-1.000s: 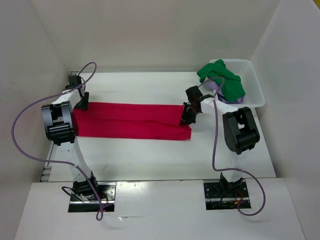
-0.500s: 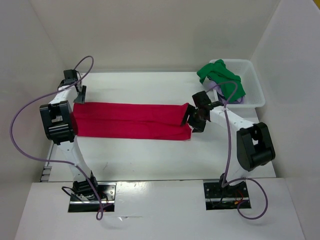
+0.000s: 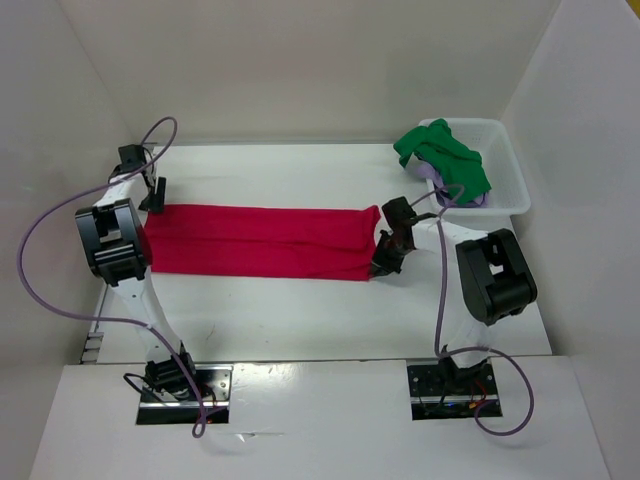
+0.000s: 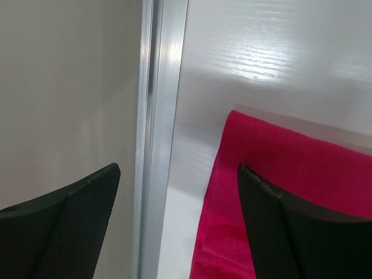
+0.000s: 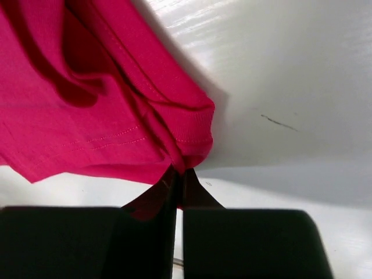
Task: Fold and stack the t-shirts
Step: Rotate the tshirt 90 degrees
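- The white table (image 3: 300, 320) filled the middle of the top view, its near edge cut off by the shelf carrying the arm bases.
- The red t-shirt (image 3: 260, 240) lay flat as a long band across the centre of the frame, and its left end slipped behind the left arm, so that edge was hard to read.
- The white basket (image 3: 512, 185) sat at the upper right, mostly covered by cloth.
- The green t-shirt (image 3: 455, 160) was heaped over the basket's left rim, its shape lost in the crumple.
- The lavender t-shirt (image 3: 430, 172) showed only as a pale sliver under the green one.
- The right gripper (image 5: 179, 180) was clenched on the red t-shirt's lower right corner, at right of centre, with the hem bunched at the tips of the fingers.
- The left gripper (image 4: 177, 226) was released at the upper left: jaws wide, one finger (image 4: 64, 226) over the wall rail, the other above the red edge, and whether it touched the cloth I could not tell.
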`<state>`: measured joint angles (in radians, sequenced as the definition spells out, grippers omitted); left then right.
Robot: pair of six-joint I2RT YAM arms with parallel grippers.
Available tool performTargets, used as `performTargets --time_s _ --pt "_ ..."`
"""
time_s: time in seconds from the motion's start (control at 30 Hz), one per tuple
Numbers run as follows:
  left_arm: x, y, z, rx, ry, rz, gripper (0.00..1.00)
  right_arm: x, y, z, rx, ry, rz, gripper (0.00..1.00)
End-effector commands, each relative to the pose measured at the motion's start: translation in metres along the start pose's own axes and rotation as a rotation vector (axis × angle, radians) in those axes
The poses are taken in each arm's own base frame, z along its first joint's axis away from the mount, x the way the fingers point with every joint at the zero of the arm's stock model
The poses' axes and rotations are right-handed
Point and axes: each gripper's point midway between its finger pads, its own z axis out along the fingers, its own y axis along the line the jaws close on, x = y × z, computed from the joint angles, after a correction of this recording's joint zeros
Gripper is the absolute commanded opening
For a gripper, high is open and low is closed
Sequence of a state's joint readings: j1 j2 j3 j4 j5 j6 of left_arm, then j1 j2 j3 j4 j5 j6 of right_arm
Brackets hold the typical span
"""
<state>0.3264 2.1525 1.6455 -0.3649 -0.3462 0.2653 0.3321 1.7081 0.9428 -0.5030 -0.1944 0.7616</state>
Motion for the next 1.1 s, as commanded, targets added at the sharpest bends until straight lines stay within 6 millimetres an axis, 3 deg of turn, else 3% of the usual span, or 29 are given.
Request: performTargets --time_s 0.0,0.03,0.13,0.2,0.23,0.3,0.33,0.37,0.4,0.43,0.47,0.5,0.53,0.57,0.6,0.63,0.67,0.73,0.8,0.83,0.9,0.93,0.97,1.0,1.03,1.07 --pt "-0.002 0.024 -0.012 0.006 -0.026 -0.031 0.89 -0.030 -0.001 0.009 0.004 -0.058 0.013 0.00" --pt "-0.005 0.026 -0.019 0.013 -0.033 -0.032 0.89 -0.036 -0.004 0.012 0.010 -0.057 0.011 0.00" --pt "-0.001 0.039 -0.031 0.025 -0.038 -0.056 0.91 -0.080 0.008 0.008 0.012 -0.136 -0.020 0.00" --pt "0.003 0.044 -0.036 0.033 -0.033 -0.064 0.91 -0.119 0.018 0.012 0.038 -0.179 -0.029 0.00" --pt "0.009 0.046 -0.041 0.043 -0.022 -0.068 0.93 -0.142 0.032 0.016 0.040 -0.196 -0.058 0.00" --pt "0.011 0.043 -0.050 0.065 -0.028 -0.058 0.93 -0.167 0.046 0.019 0.048 -0.219 -0.085 0.00" --pt "0.012 0.039 -0.054 0.094 -0.032 -0.047 0.93 -0.200 0.073 0.002 0.012 -0.295 -0.118 0.00" --pt "0.017 0.033 -0.056 0.117 -0.029 -0.044 0.94 -0.208 0.077 0.001 0.029 -0.294 -0.126 0.00" --pt "0.020 0.030 -0.065 0.143 -0.029 -0.032 0.94 -0.216 0.073 0.022 0.065 -0.275 -0.131 0.00" --pt "0.022 0.025 -0.069 0.171 -0.029 -0.030 0.94 -0.231 0.077 0.020 0.090 -0.303 -0.137 0.02" --pt "0.028 0.015 -0.071 0.221 -0.027 -0.014 0.94 -0.251 0.103 -0.006 0.075 -0.363 -0.172 0.11" --pt "0.032 0.013 -0.076 0.237 -0.025 -0.004 0.94 -0.255 0.098 0.017 0.127 -0.343 -0.186 0.26" --pt "0.036 0.009 -0.075 0.251 -0.016 -0.002 0.94 -0.261 0.104 0.014 0.174 -0.376 -0.208 0.59" --pt "0.036 0.005 -0.079 0.255 -0.021 0.005 0.95 -0.289 0.142 -0.035 0.110 -0.521 -0.242 0.70" --pt "0.043 0.002 -0.080 0.262 -0.004 0.007 0.95 -0.276 0.127 -0.019 0.193 -0.462 -0.248 0.77" --pt "0.043 0.002 -0.080 0.262 -0.004 0.007 0.95 -0.281 0.136 -0.042 0.168 -0.513 -0.225 0.85" --pt "0.048 0.000 -0.079 0.267 0.007 0.009 0.95 -0.278 0.143 -0.049 0.156 -0.523 -0.243 0.91" --pt "0.051 -0.003 -0.083 0.281 0.013 -0.001 0.95 -0.266 0.157 -0.084 0.177 -0.582 -0.264 0.99" --pt "0.047 0.000 -0.089 0.273 -0.002 -0.025 0.96 -0.253 0.168 -0.107 0.187 -0.615 -0.305 1.00" --pt "0.050 -0.002 -0.091 0.279 0.013 -0.032 0.96 -0.245 0.176 -0.134 0.172 -0.654 -0.312 1.00" --pt "0.047 0.006 -0.106 0.276 -0.003 -0.077 0.96 -0.222 0.192 -0.163 0.187 -0.713 -0.346 1.00" --pt "0.047 0.007 -0.111 0.273 -0.010 -0.089 0.96 -0.207 0.194 -0.191 0.178 -0.731 -0.358 1.00" --pt "0.044 0.021 -0.128 0.259 -0.055 -0.123 0.96 -0.189 0.206 -0.202 0.160 -0.750 -0.379 1.00" --pt "0.043 0.023 -0.138 0.267 -0.078 -0.153 0.96 -0.176 0.205 -0.201 0.178 -0.730 -0.404 1.00" --pt "0.045 0.030 -0.154 0.258 -0.117 -0.178 0.97 -0.160 0.210 -0.227 0.135 -0.754 -0.416 1.00" --pt "0.050 0.038 -0.161 0.251 -0.131 -0.202 0.97 -0.138 0.220 -0.230 0.135 -0.767 -0.470 1.00"
